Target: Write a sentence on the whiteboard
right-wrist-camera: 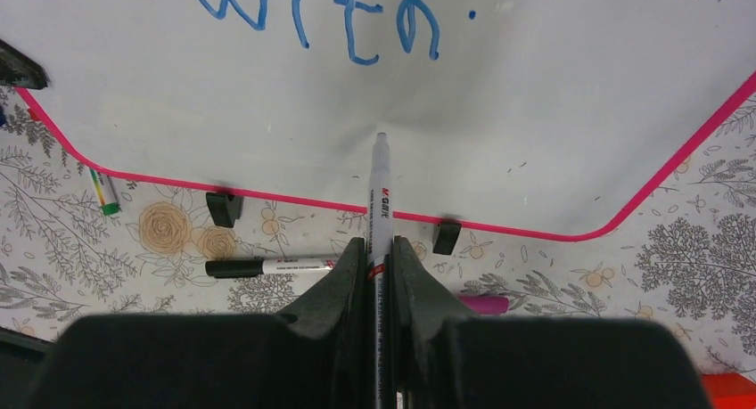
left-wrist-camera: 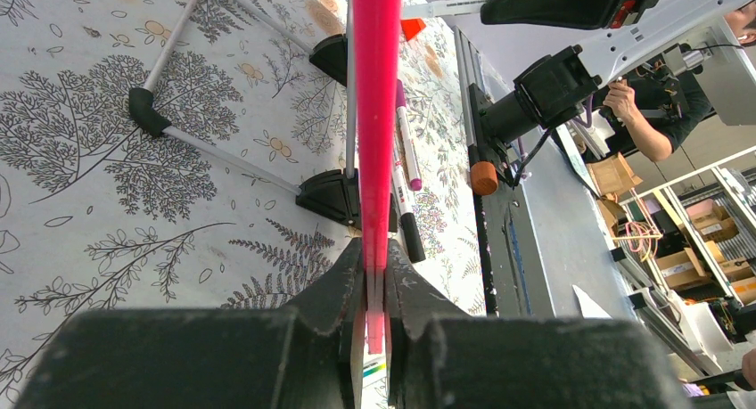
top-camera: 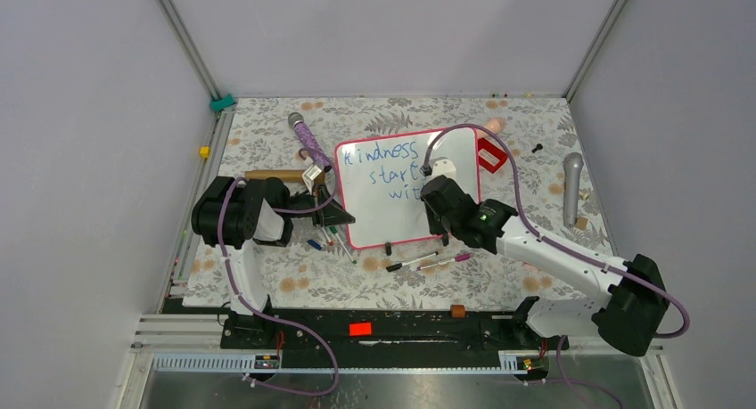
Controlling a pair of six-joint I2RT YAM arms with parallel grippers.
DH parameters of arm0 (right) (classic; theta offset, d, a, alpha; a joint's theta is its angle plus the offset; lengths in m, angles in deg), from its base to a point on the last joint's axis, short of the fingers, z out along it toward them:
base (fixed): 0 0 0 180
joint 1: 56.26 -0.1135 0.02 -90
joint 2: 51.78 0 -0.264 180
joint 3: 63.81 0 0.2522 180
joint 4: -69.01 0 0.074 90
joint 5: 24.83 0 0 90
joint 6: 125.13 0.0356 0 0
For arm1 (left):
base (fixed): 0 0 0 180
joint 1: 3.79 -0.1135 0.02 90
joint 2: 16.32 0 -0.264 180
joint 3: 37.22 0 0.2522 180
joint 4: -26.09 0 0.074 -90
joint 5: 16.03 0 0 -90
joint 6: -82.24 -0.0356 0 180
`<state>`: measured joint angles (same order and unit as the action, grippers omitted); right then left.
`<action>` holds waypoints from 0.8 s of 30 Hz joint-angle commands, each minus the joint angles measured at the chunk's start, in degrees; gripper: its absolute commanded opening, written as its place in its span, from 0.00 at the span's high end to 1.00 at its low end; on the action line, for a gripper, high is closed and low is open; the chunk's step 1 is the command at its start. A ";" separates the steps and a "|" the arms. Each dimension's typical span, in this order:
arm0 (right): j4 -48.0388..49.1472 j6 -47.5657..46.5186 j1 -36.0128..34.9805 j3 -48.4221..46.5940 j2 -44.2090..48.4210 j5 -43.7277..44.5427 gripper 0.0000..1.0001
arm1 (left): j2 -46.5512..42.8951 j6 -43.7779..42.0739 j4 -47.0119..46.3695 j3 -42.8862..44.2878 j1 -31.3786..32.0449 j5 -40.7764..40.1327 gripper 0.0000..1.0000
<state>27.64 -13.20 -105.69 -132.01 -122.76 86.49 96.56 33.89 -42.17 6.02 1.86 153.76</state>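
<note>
Right fingers (right-wrist-camera: 339, 289) clamp my marker (right-wrist-camera: 381, 195), tip at the whiteboard (top-camera: 367, 218) mid-tabletop just nearer than "with", while my left fingers (left-wrist-camera: 332, 295) pinch its pink left rim (left-wrist-camera: 376, 115); the next word calls for steady strokes.

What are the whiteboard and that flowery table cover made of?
The whiteboard looks like glossy white laminate or coated plastic: the marker casts a soft reflection on it. Its pink rim seems plastic. The table cover looks like matte printed vinyl or cloth; unclear which.
</note>
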 commanded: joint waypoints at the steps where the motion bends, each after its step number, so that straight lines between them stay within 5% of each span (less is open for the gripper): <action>1: 3.79 0.18 -0.59 -2.34 -1.79 0.89 1.00 | 0.58 -1.77 -2.53 0.01 0.19 1.27 1.00; 24: 1.04 -1.51 -1.36 -7.50 -8.47 5.04 1.00 | 0.52 -2.01 -2.53 -0.21 0.37 1.29 1.00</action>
<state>29.12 -15.19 -106.87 -137.93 -130.30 88.31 96.58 33.82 -42.17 6.02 2.06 153.74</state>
